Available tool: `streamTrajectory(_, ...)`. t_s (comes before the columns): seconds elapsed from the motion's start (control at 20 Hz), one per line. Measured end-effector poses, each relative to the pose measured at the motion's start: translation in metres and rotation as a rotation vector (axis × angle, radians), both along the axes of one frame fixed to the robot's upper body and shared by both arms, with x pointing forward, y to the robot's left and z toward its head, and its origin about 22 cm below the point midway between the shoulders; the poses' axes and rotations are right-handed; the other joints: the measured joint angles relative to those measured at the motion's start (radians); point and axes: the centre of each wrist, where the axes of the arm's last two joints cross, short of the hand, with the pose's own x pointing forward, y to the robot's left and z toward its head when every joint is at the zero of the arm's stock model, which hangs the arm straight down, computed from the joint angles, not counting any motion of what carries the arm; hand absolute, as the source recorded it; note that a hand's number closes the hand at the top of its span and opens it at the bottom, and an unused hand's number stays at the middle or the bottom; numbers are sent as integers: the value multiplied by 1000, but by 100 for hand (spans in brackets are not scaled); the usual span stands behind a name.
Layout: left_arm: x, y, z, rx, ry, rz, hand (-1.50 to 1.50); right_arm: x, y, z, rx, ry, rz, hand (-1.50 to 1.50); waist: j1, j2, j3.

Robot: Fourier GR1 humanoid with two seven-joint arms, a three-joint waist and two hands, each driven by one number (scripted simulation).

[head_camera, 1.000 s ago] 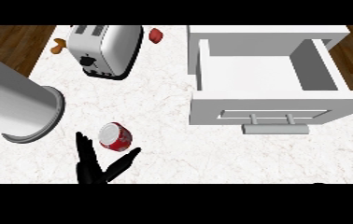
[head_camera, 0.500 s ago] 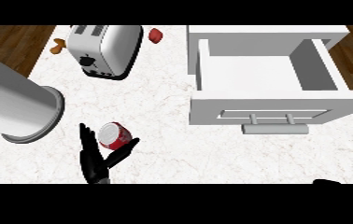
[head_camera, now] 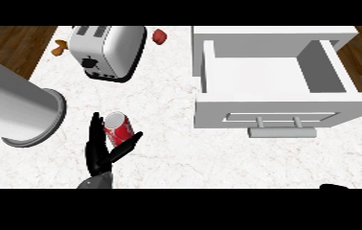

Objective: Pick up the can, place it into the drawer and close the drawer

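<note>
The red can [head_camera: 118,128] with a silver top is tilted over the marble counter at the lower left. My left hand [head_camera: 99,153] comes up from the bottom edge and is shut on it, with fingers [head_camera: 94,125] along its left side and the thumb under its right side. The white drawer [head_camera: 263,75] stands pulled open at the right, nothing inside, its handle [head_camera: 281,130] facing me. A dark sliver of my right hand [head_camera: 334,186] shows at the bottom right corner.
A silver toaster [head_camera: 109,49] lies at the back left, with a small red item [head_camera: 160,36] to its right and an orange item [head_camera: 60,47] to its left. A large grey cylinder [head_camera: 25,110] stands at the left edge, close to the can.
My left hand closed in around the can. The can has shifted slightly up the view and now sits tilted between fingers and thumb.
</note>
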Motion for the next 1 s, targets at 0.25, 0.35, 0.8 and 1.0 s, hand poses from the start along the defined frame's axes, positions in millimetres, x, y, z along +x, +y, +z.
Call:
streamTrajectory(0.25,17,-5,3,-40,-42,-61,150,5,-4,3,2,-6,-5,-150,0,0,0)
streamTrajectory(0.35,22,-7,3,-46,-53,-70,150,4,-6,3,-4,-7,-11,-150,-1,1,0)
streamTrajectory(0.8,45,-8,16,-57,-132,-153,150,4,-9,1,-11,-24,-13,-150,-1,1,-1)
streamTrajectory(1.0,71,-7,32,-68,-150,-313,150,6,-8,5,-14,-25,-13,-150,-10,4,-1)
